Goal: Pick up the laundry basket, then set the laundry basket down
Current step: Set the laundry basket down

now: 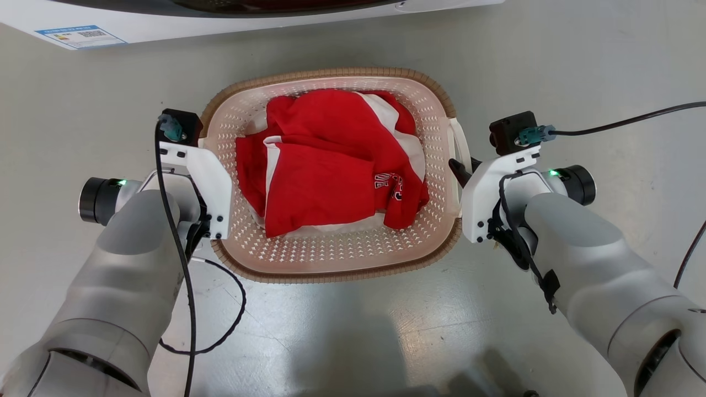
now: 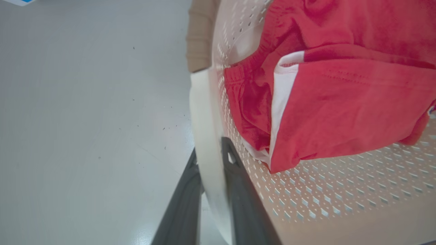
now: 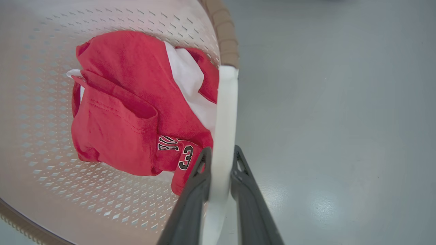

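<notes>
Level: bright, even, diffuse; light from overhead
Glare: soft pale patches on the glossy floor toward the head view's bottom edge; fainter sheen in the right wrist view
Shadows: faint; one dim smudge at the head view's bottom edge
Cast: pink tint on the inner wall of the laundry basket
Focus: head view sharp; left wrist view hazy, white handle by the lens blurred; right wrist view crisper
Distortion: wrist views bow the basket rim
</notes>
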Available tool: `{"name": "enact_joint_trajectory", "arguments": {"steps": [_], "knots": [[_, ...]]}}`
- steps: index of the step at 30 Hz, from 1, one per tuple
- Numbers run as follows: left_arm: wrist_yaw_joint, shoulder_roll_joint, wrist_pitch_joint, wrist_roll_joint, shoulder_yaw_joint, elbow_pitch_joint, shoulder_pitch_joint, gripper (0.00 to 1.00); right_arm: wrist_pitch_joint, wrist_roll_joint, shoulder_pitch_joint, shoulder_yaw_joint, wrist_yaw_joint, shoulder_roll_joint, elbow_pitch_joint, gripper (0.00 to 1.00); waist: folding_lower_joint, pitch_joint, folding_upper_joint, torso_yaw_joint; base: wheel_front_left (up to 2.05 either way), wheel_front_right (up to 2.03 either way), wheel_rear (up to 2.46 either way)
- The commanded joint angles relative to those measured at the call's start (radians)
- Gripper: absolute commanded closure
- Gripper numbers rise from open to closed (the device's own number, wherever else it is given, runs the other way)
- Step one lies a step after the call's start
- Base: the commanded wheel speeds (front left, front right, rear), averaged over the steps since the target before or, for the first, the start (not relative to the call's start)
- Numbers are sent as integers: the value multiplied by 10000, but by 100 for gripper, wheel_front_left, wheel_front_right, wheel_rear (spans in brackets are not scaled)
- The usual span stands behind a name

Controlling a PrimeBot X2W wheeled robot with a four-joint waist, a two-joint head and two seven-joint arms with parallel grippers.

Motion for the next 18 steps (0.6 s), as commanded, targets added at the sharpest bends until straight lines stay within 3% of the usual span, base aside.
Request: {"name": "enact_joint_trajectory", "arguments": {"steps": [1,18], "knots": [[29,328,-3,27,50,-95,-291,100,-133,37,140,157,77,103,-16,100,0,19,0,-6,0,0,0],[66,422,284,-48,-132,-77,-395,100,-163,265,11,375,77,227,32,100,0,210,0,-43,0,0,0]]}}
